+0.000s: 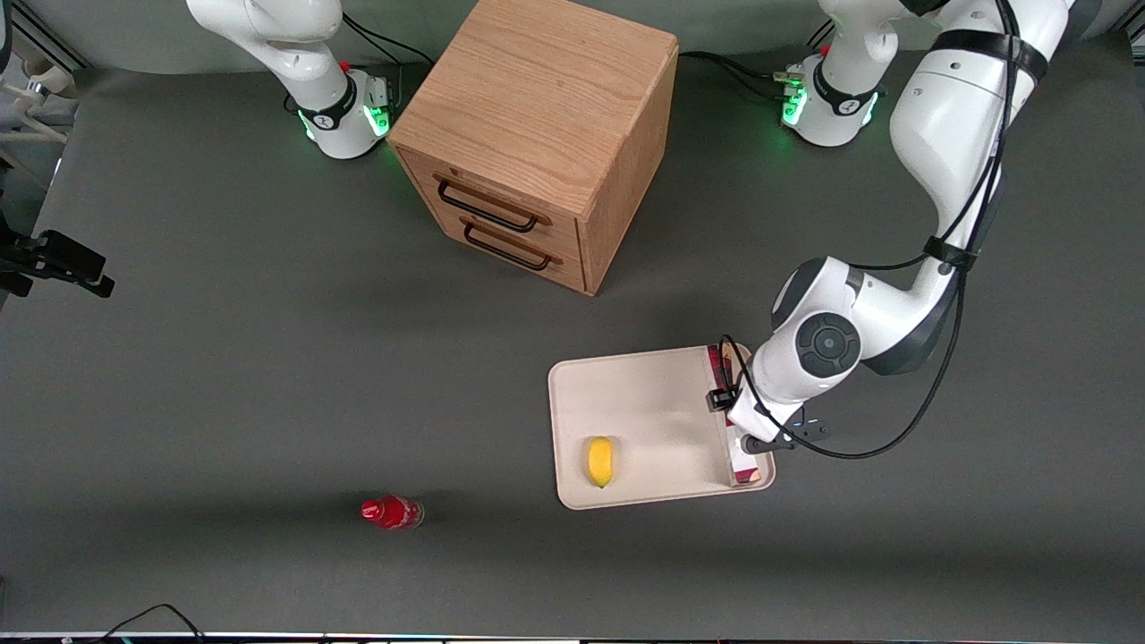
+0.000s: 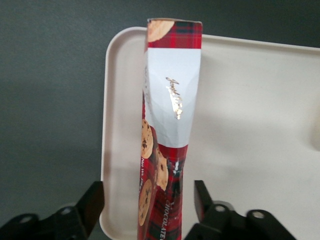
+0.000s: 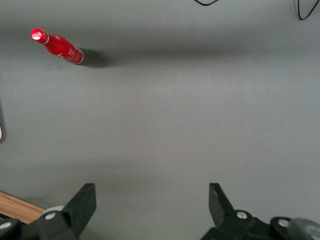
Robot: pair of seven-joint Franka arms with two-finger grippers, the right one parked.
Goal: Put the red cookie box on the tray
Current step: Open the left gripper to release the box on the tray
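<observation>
Spread-open end effector (image 2: 147,207) straddles red cookie box (image 2: 167,130), lying lengthwise along the tray (image 1: 644,402) edge.

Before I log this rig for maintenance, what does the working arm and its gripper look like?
The left arm has glossy white shells with dark grey joint bands and a round dark cap; black cables run along it, and green lights glow at its base. The gripper, over the tray's edge, has black fingers.
</observation>
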